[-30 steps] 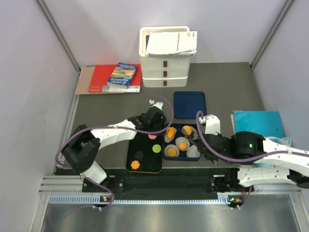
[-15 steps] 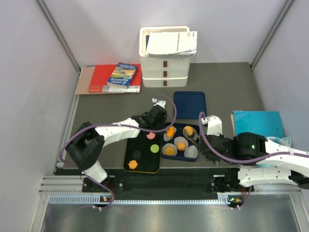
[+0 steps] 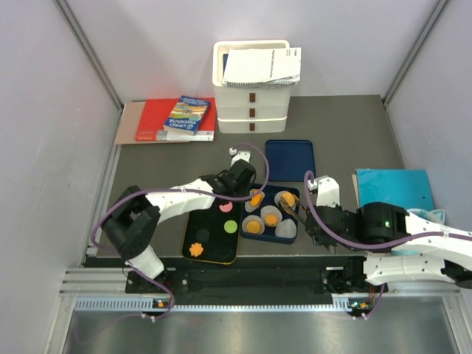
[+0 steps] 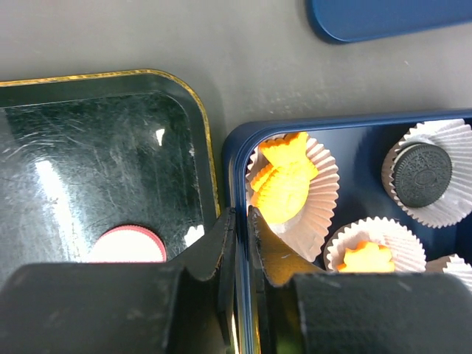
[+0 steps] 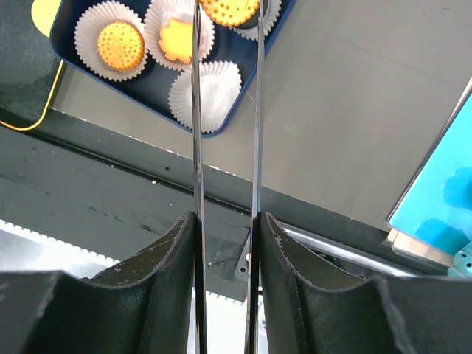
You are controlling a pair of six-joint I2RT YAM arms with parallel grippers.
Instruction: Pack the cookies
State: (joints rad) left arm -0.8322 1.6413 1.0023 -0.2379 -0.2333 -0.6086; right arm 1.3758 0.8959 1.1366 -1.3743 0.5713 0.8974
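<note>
The blue box [image 3: 289, 234] holds white paper cups with orange cookies [image 3: 271, 218]. My left gripper [image 3: 247, 194] is shut on the box's left wall [image 4: 237, 169], next to a fish-shaped orange cookie [image 4: 284, 184]. The black tray [image 3: 214, 243] carries pink [image 3: 226, 208], green [image 3: 231, 226], black [image 3: 202, 234] and orange [image 3: 195, 250] cookies. My right gripper [image 5: 225, 217] is shut on metal tongs [image 5: 196, 110], whose tips bracket a round orange cookie [image 5: 228, 9] over the box. One cup [image 5: 206, 92] is empty.
The blue lid [image 3: 290, 158] lies behind the box. A white stacked bin [image 3: 252, 103] and books [image 3: 177, 118] stand at the back. A teal folder [image 3: 394, 188] lies to the right. The table's front rail [image 5: 110, 169] runs just below the box.
My left gripper has closed on the blue box's wall. The box and the black tray have slid and turned a little to the left. The right gripper with the tongs has barely moved.
</note>
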